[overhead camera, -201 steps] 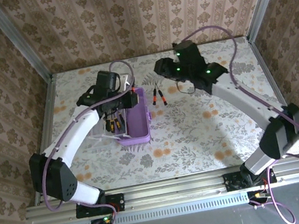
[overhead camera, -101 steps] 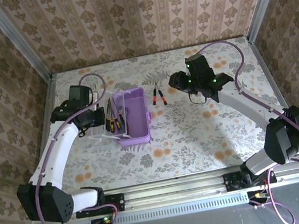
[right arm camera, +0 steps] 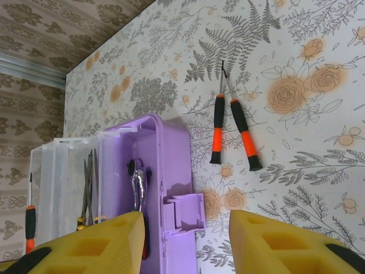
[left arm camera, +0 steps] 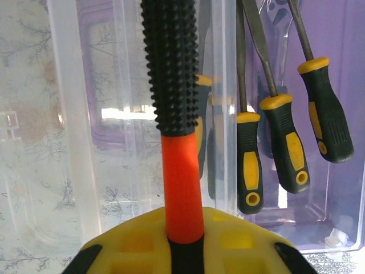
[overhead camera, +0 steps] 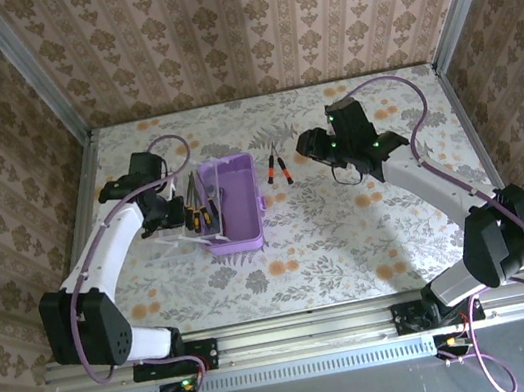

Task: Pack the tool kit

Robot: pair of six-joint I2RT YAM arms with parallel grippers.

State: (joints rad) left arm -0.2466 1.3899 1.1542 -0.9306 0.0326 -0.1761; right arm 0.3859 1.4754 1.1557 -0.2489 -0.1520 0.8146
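Floral tabletop point(overhead camera: 350, 231): open lilac case point(overhead camera: 237, 245), left end effector point(left arm camera: 183, 244) tight on orange-black screwdriver point(left arm camera: 171, 68), right end effector point(right arm camera: 187, 237) part open.

There is 1 lilac case point(overhead camera: 240, 210). 2 orange-and-black screwdrivers point(right arm camera: 217, 130) lie side by side, and a 3rd orange-and-black screwdriver point(left arm camera: 182, 194) is apart from them. 3 yellow-and-black screwdrivers point(left arm camera: 284, 142) show clearly.

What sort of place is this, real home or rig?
Probably a robot test cell dressed as a home, not a real room: aluminium frame posts, wallpapered walls, and a left arm and right arm bolted at the near edge of the floral tabletop.
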